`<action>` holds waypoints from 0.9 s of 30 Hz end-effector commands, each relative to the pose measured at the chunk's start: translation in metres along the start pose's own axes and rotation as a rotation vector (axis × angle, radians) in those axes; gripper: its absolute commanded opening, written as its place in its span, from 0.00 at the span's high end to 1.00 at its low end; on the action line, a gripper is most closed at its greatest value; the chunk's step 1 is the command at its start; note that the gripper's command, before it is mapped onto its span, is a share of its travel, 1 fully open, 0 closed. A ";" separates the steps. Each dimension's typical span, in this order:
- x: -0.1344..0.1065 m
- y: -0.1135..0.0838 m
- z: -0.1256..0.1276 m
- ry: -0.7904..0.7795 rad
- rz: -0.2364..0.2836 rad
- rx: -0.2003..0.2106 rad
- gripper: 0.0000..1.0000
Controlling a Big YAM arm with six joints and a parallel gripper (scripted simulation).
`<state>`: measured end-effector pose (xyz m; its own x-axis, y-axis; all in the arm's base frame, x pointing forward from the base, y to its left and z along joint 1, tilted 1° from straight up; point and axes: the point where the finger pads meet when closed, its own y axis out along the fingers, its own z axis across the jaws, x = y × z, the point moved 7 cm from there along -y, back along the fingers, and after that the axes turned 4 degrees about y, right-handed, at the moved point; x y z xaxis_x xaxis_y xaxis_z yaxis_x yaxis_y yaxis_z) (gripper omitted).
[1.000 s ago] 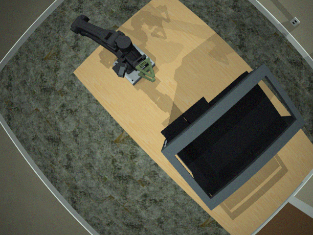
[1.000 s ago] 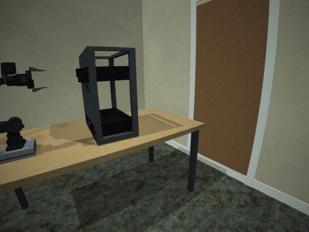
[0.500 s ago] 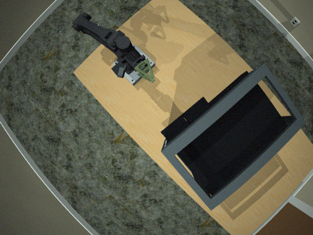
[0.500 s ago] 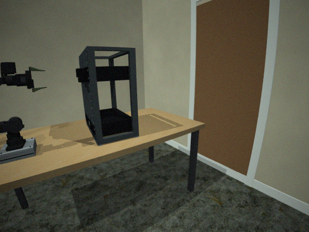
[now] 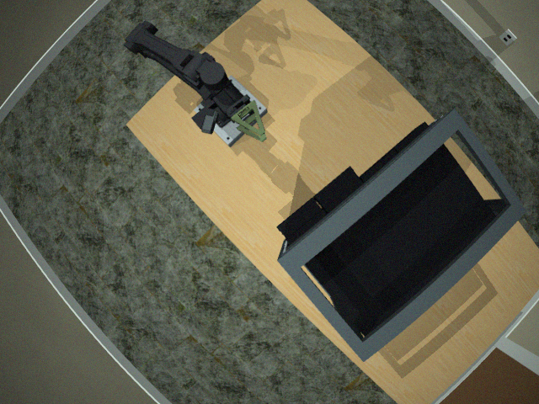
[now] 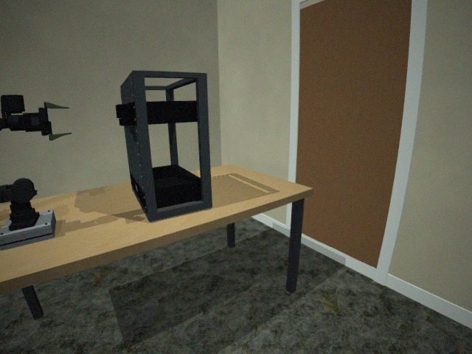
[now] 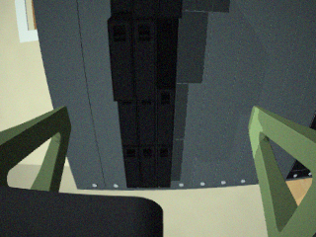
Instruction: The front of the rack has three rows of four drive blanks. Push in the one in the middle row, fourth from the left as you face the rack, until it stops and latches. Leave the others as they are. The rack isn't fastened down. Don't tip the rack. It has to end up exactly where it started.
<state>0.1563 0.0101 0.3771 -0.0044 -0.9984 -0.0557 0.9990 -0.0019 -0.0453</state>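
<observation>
1. The gripper (image 6: pixel 60 120) has its jaws spread as wide as they go, with nothing between them, and hangs in the air well apart from the rack (image 6: pixel 138 125).
2. In the top view the rack (image 5: pixel 344 213) stands on the table (image 5: pixel 173 143) at about 4 o'clock from the gripper (image 5: pixel 251 123).
3. The drive blanks (image 7: pixel 148 46) run down the middle of the wrist view as dark, blurred blocks; some seem to stick out, and the middle-row fourth one cannot be singled out.
4. The side view cuts off the arm at the left edge.
</observation>
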 end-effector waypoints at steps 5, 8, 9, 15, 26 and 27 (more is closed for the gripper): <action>0.003 -0.020 0.035 0.022 -0.004 0.073 0.00; 0.003 -0.020 0.035 0.022 -0.004 0.073 0.00; 0.003 -0.020 0.035 0.022 -0.004 0.073 0.00; 0.003 -0.020 0.035 0.022 -0.004 0.073 0.00; 0.002 0.023 0.049 0.021 -0.001 0.107 0.00; 0.002 0.031 0.051 0.020 -0.001 0.108 0.00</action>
<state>0.1710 0.0097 0.3899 0.0106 -0.9977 -0.0666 0.9999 0.0096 0.0140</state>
